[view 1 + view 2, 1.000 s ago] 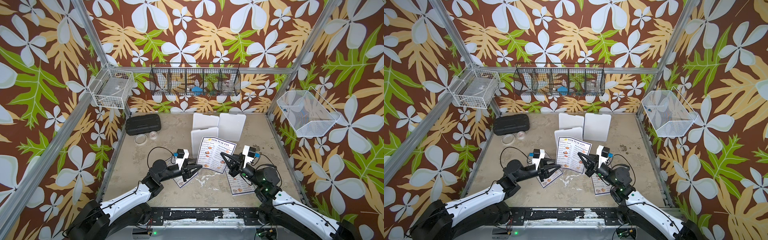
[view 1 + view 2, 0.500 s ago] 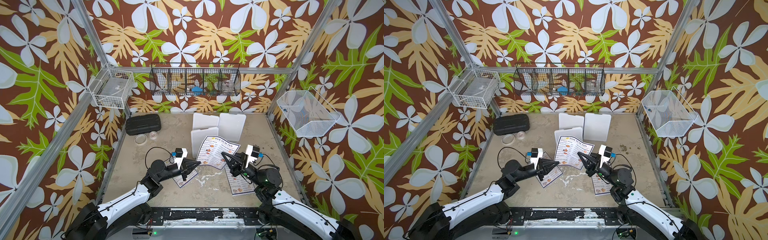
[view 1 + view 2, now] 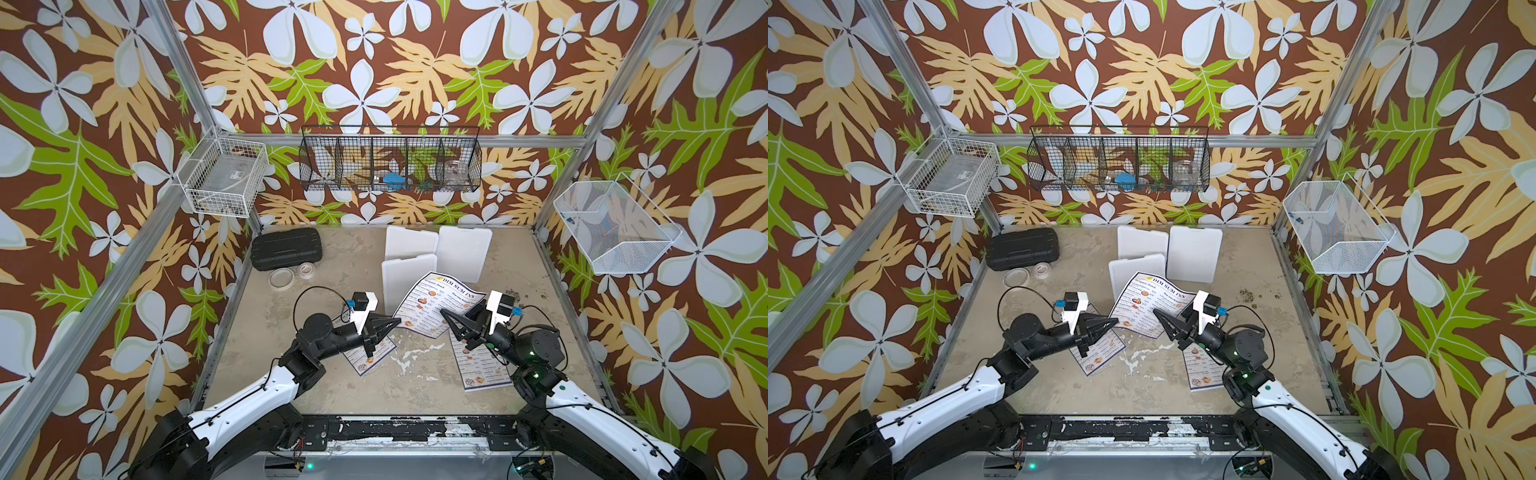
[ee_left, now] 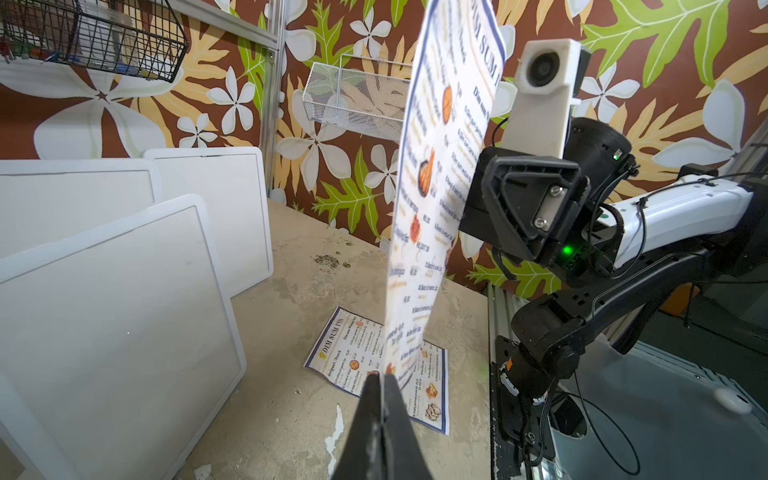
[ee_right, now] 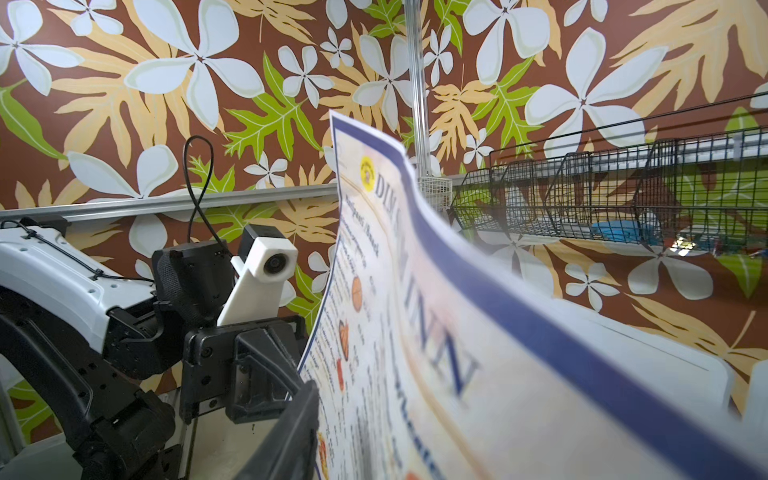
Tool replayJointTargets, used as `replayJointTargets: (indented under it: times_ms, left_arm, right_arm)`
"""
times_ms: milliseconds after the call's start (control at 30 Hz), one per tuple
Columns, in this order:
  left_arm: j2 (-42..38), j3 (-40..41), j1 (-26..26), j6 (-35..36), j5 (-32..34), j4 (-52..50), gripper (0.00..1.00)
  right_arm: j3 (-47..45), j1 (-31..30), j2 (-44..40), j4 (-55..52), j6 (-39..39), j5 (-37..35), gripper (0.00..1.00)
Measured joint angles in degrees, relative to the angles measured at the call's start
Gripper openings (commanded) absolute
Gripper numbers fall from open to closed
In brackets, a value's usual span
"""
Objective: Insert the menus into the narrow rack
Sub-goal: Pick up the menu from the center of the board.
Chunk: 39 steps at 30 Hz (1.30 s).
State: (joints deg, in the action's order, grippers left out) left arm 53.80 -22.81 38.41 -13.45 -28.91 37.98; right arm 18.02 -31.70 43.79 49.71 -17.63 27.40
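Menu (image 3: 436, 305) lifted off beige worktop (image 3: 415, 390), pinched by one hand only.
Mounted on rear wall, well above worktop: black wire rack (image 3: 390, 164), long and narrow, split into compartments. Standing at back of worktop: three plain white panels (image 3: 463, 253), overlapping. Just in front of those: raised "DIM SUM INN" sheet, bowed and tilted, upper edge near front panel, lower corner clamped in left hand (image 3: 398, 321), fingers (image 4: 401, 419) pressed together on paper in left wrist view. At opposite lower edge: right hand (image 3: 451, 323), spread apart in both top views, one finger (image 5: 291, 415) just beside sheet, other hidden behind it. Lying flat on worktop: second menu (image 3: 374, 359), partly under left hand; third menu (image 3: 484, 370), partly under right arm.
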Motion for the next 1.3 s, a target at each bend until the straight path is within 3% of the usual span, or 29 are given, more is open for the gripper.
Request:
replayJointTargets:
  times_ms: [200,300,433,533,1000,1300]
  left_arm:
    - [-0.1,0.0,-2.8,-1.0,0.4,0.0,0.0]
    - [0.0,0.0,-3.9,-1.4,0.6,0.1,0.0]
    - [0.7,-0.4,-4.0,-1.5,0.3,0.0,0.0]
    - [0.9,-0.9,-4.0,-1.5,0.2,0.2,0.0]
    - [0.9,-2.5,-5.1,-1.2,0.0,0.0,0.0]
    - [1.1,-4.2,-6.4,-1.3,-0.3,0.0,0.0]
  right_arm:
    - [0.1,5.4,4.5,3.4,-1.9,4.9,0.53]
    - [0.9,6.0,6.9,4.8,-3.1,6.7,0.6]
    - [1.3,6.2,9.4,8.2,-4.0,8.6,0.61]
    - [-0.3,6.2,9.9,11.5,-4.8,8.9,0.75]
    - [5.8,6.3,14.5,11.1,-3.3,12.9,0.36]
    - [8.0,6.6,15.1,11.0,-2.2,13.6,0.24]
